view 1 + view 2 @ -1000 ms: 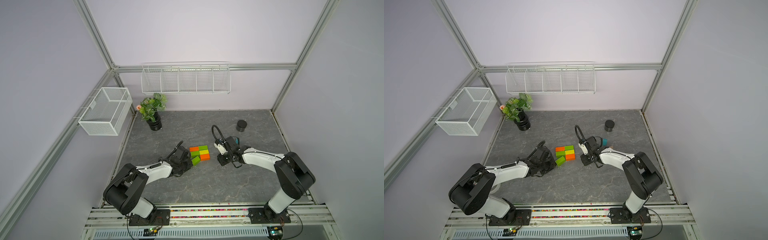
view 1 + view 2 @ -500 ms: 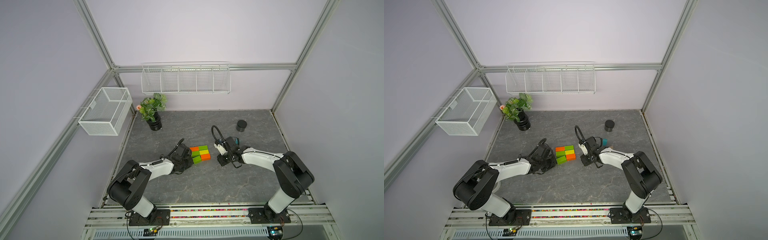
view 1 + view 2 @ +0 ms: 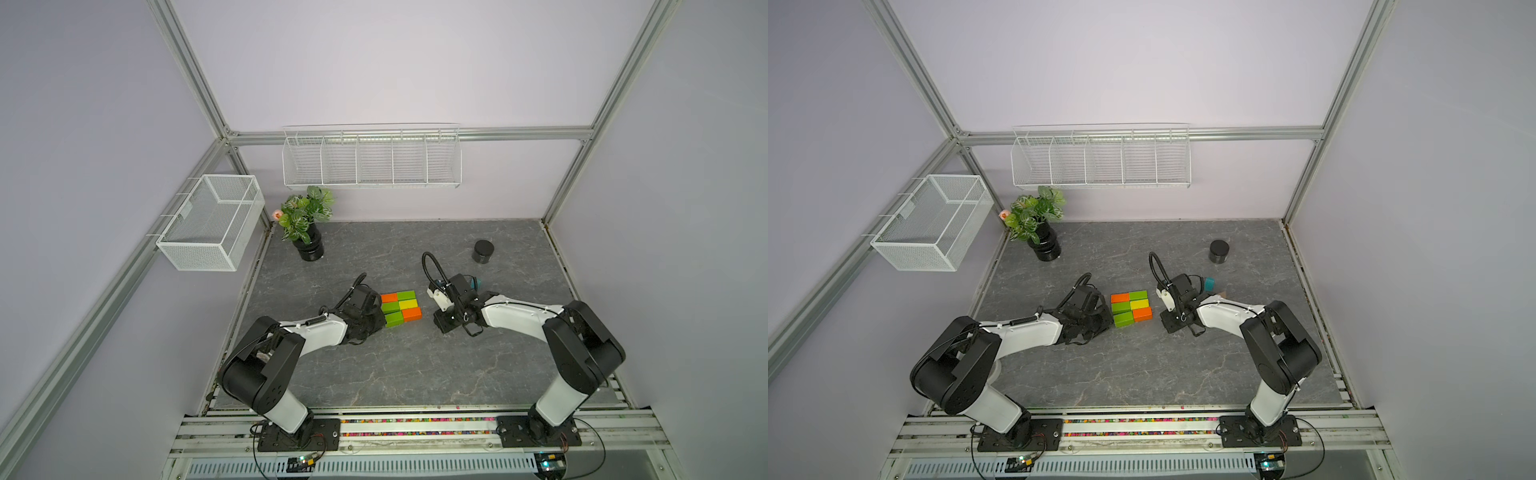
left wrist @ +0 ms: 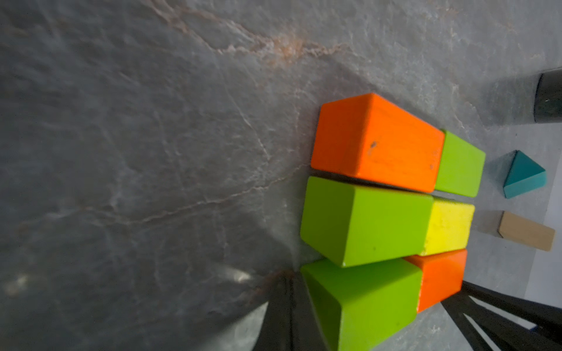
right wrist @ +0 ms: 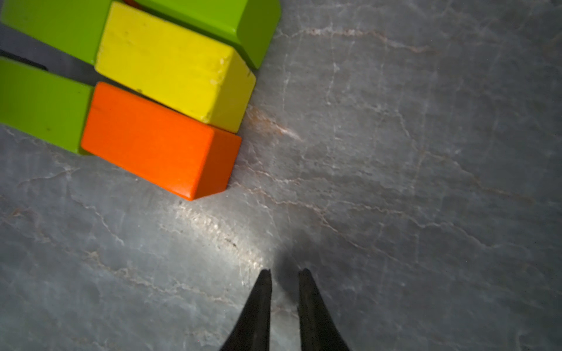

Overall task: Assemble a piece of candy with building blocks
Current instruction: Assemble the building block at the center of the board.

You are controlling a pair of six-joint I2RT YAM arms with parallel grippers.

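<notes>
Tabletop (image 3: 395, 374) of grey marbled stone carries everything. Over it the left arm (image 3: 320, 332) and the right arm (image 3: 519, 318) both reach low toward the middle, and their wrists hide the fingertips in both top views.

Between the two grippers lies the brick rectangle (image 3: 400, 308), two bricks by three: orange and green, green and yellow, green and orange. It is only the middle of the piece of candy, with neither end piece joined to it. Well behind the right gripper's wrist stands the black round jar (image 3: 483, 251).

The left gripper (image 4: 282, 307) shows in the left wrist view as one dark wedge. Its fingers are pressed together with nothing between them, and the picture's edge cuts them off. Its tip sits at the end face of the nearest green brick (image 4: 365, 304), though blur leaves it unclear whether they touch. That brick lies slightly askew, with a thin dark gap between it and the middle green brick (image 4: 380, 225).

The right gripper (image 5: 285, 273) has its two black fingers a narrow slit apart and holds nothing. Its tips are over bare table, a little off the corner of the near orange brick (image 5: 152, 136), and the yellow brick (image 5: 170, 60) lies just past that.

The teal triangle (image 3: 1209, 283) lies just behind that gripper's wrist, partly hidden in a top view. The tan block (image 4: 526, 232) lies near it, apart from the bricks, and its shape is hard to make out.
</notes>
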